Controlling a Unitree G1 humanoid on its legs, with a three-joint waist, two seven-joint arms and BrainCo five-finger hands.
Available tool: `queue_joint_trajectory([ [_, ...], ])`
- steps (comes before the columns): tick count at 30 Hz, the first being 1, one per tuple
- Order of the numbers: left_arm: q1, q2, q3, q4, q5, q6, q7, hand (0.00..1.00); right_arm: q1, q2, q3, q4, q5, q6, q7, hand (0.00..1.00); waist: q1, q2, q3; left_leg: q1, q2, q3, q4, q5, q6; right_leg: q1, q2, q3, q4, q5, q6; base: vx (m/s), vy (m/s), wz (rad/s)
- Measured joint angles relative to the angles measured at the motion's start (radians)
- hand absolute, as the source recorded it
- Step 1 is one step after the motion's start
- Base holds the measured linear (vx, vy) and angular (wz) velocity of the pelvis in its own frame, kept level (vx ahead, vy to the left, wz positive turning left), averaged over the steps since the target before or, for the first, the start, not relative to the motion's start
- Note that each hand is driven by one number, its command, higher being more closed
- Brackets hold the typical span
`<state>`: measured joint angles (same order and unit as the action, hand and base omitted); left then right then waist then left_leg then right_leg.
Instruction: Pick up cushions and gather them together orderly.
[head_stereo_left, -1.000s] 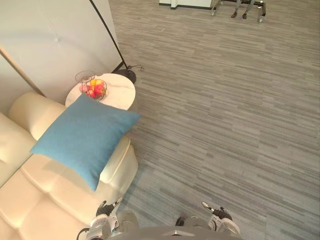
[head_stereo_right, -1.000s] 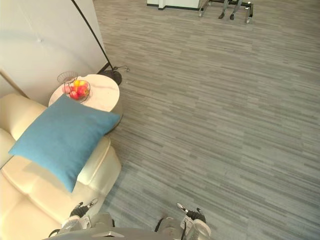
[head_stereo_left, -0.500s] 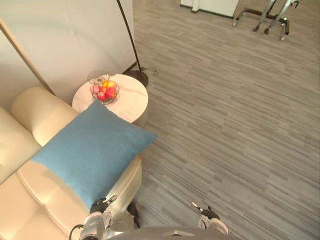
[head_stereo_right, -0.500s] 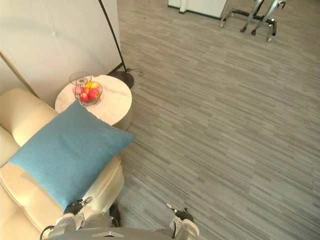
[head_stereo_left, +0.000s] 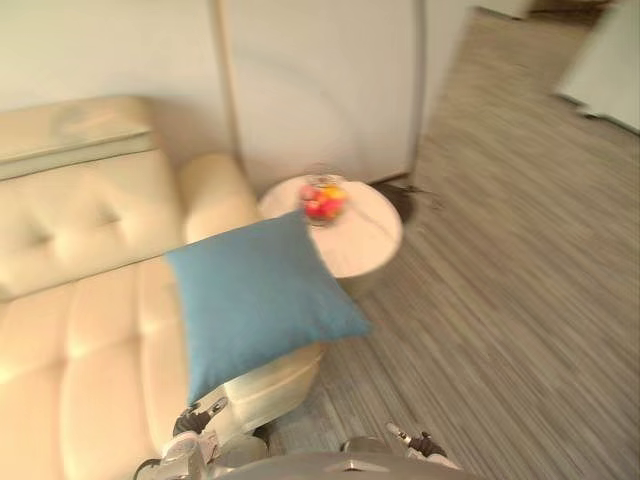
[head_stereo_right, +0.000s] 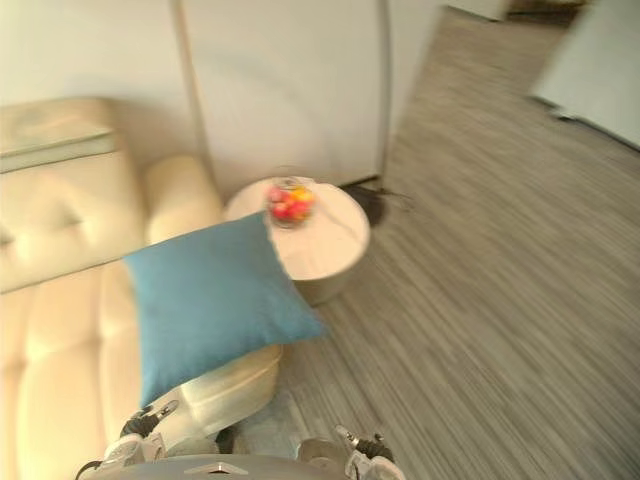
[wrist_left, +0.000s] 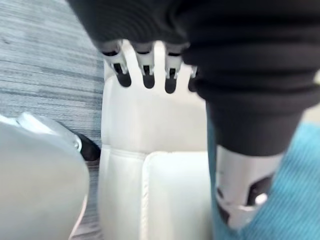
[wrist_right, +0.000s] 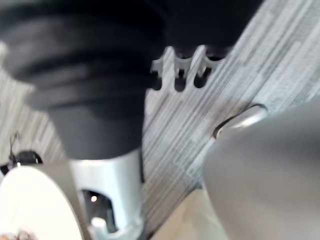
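Blue cushion (head_stereo_left: 255, 295) is leaning on the sofa (head_stereo_left: 80, 330) — left hand (wrist_left: 144, 64), right hand (wrist_right: 176, 70) both hanging slack; be aiming for opposite edges.

sofa (head_stereo_left: 80, 330) cut off at left edge, armrest (head_stereo_left: 215, 182) partly hidden by blue cushion (head_stereo_left: 255, 295)

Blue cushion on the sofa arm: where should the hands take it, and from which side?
Likely the blue cushion by its near lower edge, from the front: it lies tilted over the sofa armrest, and that edge faces the robot, free.
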<state>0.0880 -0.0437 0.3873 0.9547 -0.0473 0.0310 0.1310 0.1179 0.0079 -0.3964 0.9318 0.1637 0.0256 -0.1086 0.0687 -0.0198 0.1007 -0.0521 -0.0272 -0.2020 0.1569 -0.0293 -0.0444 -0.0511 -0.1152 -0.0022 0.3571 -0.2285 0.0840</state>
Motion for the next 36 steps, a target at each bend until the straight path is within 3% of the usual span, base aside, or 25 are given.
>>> queue_joint_trajectory([
  [1,0.004,-0.015,0.02,-0.001,-0.019,-0.002,0.009,0.0,-0.012,-0.015,0.017,0.008,-0.003,-0.001,0.0,0.0,-0.002,0.02,-0.002,-0.026,0.02,-0.014,0.013,0.005,-0.015,0.03,0.004,-0.077,-0.027,0.005,-0.008,0.09,-0.17,1.62],
  [3,0.002,-0.015,0.025,-0.001,-0.033,-0.005,0.01,0.0,-0.013,-0.017,0.03,0.012,-0.004,-0.001,0.0,0.0,-0.002,0.019,-0.002,-0.053,0.038,-0.003,0.035,0.006,-0.015,0.052,0.006,-0.143,-0.047,0.009,-0.015,0.07,-0.095,1.13],
  [6,-0.018,-0.004,0.024,0.002,-0.035,-0.005,0.008,0.0,-0.014,-0.011,0.027,0.025,-0.003,0.0,-0.001,0.0,-0.001,0.003,0.008,-0.111,0.08,0.161,0.07,0.022,0.011,0.081,-0.02,-0.258,-0.057,0.009,-0.016,0.07,-0.014,0.89],
  [8,-0.024,0.004,0.022,0.003,-0.029,-0.002,0.007,0.0,-0.014,0.007,-0.003,0.021,-0.002,0.0,-0.002,0.0,-0.017,-0.012,0.016,-0.117,0.115,0.367,0.087,0.007,0.074,0.107,-0.059,-0.317,-0.053,0.006,-0.008,0.12,0.122,0.8],
  [9,-0.029,0.012,0.011,0.008,-0.026,-0.001,0.007,0.0,-0.014,0.016,-0.019,0.019,-0.002,0.0,-0.002,0.0,-0.02,-0.012,0.017,-0.104,0.123,0.457,0.082,-0.005,0.072,0.122,-0.083,-0.333,-0.053,0.002,0.006,0.11,0.138,0.57],
  [11,-0.03,0.024,-0.011,0.008,-0.007,0.0,0.006,0.0,-0.013,0.02,-0.035,0.014,-0.002,0.001,-0.002,0.0,-0.022,-0.025,0.019,-0.075,0.103,0.509,0.045,-0.006,0.071,0.129,-0.11,-0.327,-0.063,0.004,0.006,0.07,0.12,0.27],
  [13,-0.028,0.039,-0.037,0.019,0.007,0.001,0.005,0.0,-0.003,0.041,-0.055,-0.002,-0.003,0.003,-0.001,0.0,-0.023,-0.031,0.02,-0.027,0.059,0.505,-0.049,0.035,0.067,0.144,-0.118,-0.275,-0.102,0.03,-0.023,0.04,0.152,0.03],
  [15,-0.025,0.049,-0.048,0.027,0.015,0.003,-0.004,0.0,-0.003,0.05,-0.073,-0.001,-0.004,0.008,0.0,0.0,-0.03,-0.045,0.01,0.025,0.043,0.505,-0.138,0.069,0.063,0.161,-0.112,-0.244,-0.129,0.069,-0.02,0.06,0.116,-0.06],
  [16,-0.023,0.053,-0.049,0.039,0.015,0.004,-0.006,0.0,-0.001,0.057,-0.088,0.0,-0.002,0.011,-0.001,0.0,-0.032,-0.035,0.009,0.045,0.04,0.504,-0.178,0.084,0.055,0.163,-0.106,-0.229,-0.136,0.084,-0.022,0.08,0.092,-0.11],
  [18,-0.021,0.063,-0.067,0.049,0.024,0.006,-0.008,0.0,0.002,0.058,-0.101,0.005,0.001,0.017,-0.001,0.0,-0.039,-0.04,0.004,0.094,0.042,0.5,-0.243,0.114,0.049,0.18,-0.089,-0.222,-0.143,0.109,-0.019,0.06,0.01,-0.09],
  [28,-0.019,0.063,-0.085,0.083,0.031,0.006,-0.009,0.0,0.004,0.014,-0.149,0.05,0.009,0.019,-0.002,0.0,-0.058,-0.012,-0.011,0.13,0.051,0.501,-0.244,0.113,0.044,0.223,-0.073,-0.198,-0.17,0.11,-0.02,0.01,-0.047,-0.03],
  [36,-0.018,0.083,-0.111,0.091,0.031,0.006,-0.034,0.0,-0.003,-0.009,-0.157,0.109,0.005,0.022,-0.002,0.0,-0.071,-0.016,-0.011,0.136,0.061,0.506,-0.244,0.123,0.026,0.233,-0.052,-0.154,-0.237,0.087,-0.013,-0.06,-0.05,-0.23],
])
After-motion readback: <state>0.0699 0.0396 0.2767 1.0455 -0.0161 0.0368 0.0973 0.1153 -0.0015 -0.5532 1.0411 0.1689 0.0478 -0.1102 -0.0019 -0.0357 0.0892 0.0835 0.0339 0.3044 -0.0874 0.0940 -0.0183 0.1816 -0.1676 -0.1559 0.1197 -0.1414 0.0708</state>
